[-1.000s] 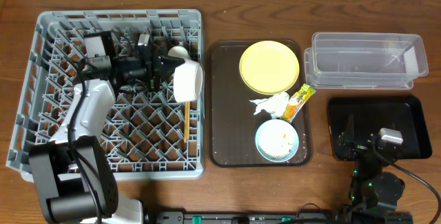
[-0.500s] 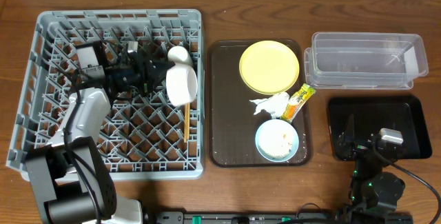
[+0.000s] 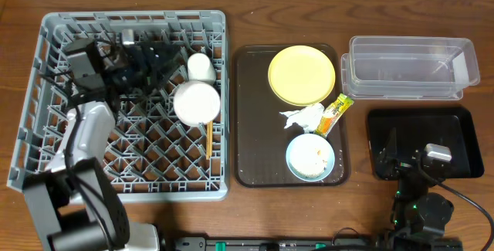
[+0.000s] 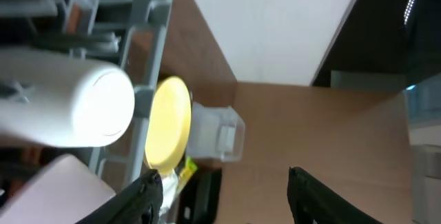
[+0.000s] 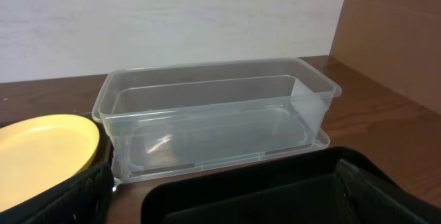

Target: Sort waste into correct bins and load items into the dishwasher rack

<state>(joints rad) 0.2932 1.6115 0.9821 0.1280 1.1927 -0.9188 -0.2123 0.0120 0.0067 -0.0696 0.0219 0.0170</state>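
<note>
Over the grey, pegged dishwasher rack, your left pincer stands wide open with nothing in it. Just beside it, inside the rack, sit a round whitish bowl and a small white cup, with thin wooden chopsticks lying next to the bowl. Your right pincer hangs spread and empty above the glossy black tray.

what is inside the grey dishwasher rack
The dishwasher rack holds a small white cup, a whitish bowl right beside it, and wooden chopsticks lying among the pegs. The left arm covers part of the rack's left side, so anything beneath it is hidden.
</note>
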